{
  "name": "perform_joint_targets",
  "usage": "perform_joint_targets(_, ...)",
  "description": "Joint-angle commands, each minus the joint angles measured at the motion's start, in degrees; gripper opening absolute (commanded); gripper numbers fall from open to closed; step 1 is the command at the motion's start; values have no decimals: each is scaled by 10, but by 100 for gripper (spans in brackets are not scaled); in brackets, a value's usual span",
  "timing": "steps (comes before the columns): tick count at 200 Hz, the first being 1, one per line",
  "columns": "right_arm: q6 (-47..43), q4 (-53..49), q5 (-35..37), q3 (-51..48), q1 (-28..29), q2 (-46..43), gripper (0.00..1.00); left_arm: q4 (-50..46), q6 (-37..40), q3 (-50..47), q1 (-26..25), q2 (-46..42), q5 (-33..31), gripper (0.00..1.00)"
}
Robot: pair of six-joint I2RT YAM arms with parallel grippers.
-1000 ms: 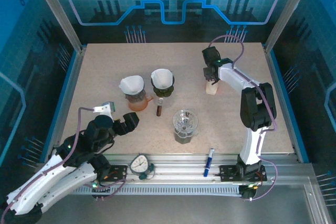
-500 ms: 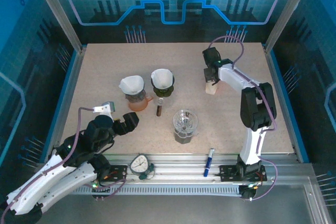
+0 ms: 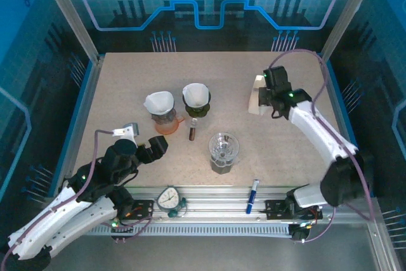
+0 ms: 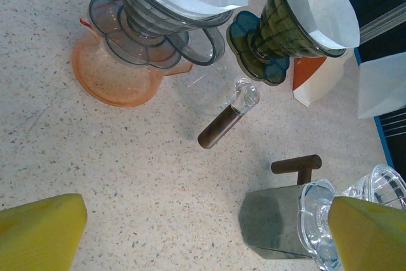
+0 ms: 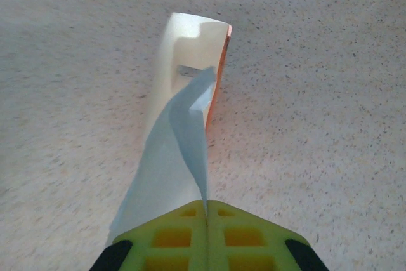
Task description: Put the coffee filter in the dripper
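Left gripper [image 3: 156,145] hangs well above the table at the near left, jaws spread as wide as they go, nothing between the yellow pads [image 4: 39,231]. Just right of it and a touch farther out, the glass dripper [image 3: 223,146] sits empty on a metal pot [image 4: 273,226] with a dark handle. Beyond that, a small brown vial [image 3: 192,132] lies flat on the table [image 3: 127,87]. Farther back, two more side by side: the grey dripper [image 3: 160,107] on an orange carafe [image 4: 114,80], the green dripper [image 3: 196,98] to its right, both lined with white paper. And out at the far right, the right gripper [image 5: 206,211] is clamped tight on the edge of a coffee filter [image 5: 168,169]. The paper reaches toward the white-and-orange filter box [image 5: 193,46]; whether its tip touches the box is hard to call. It is well apart from the glass dripper
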Motion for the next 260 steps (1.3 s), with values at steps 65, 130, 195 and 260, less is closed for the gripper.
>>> perform_joint_targets(65,39,-209,-203,34,105,-183,0,8,2,-5,6,-2,-2,99)
perform_joint_targets(130,62,-368,-273,120,181,-178,0,18,1,-12,6,-5,3,99)
perform_joint_targets(195,75,-468,-290,189,215,-114,0,28,1,-15,5,-14,19,99)
perform_joint_targets(260,71,-508,-276,279,219,-12,0,44,1,-17,5,-15,45,99)
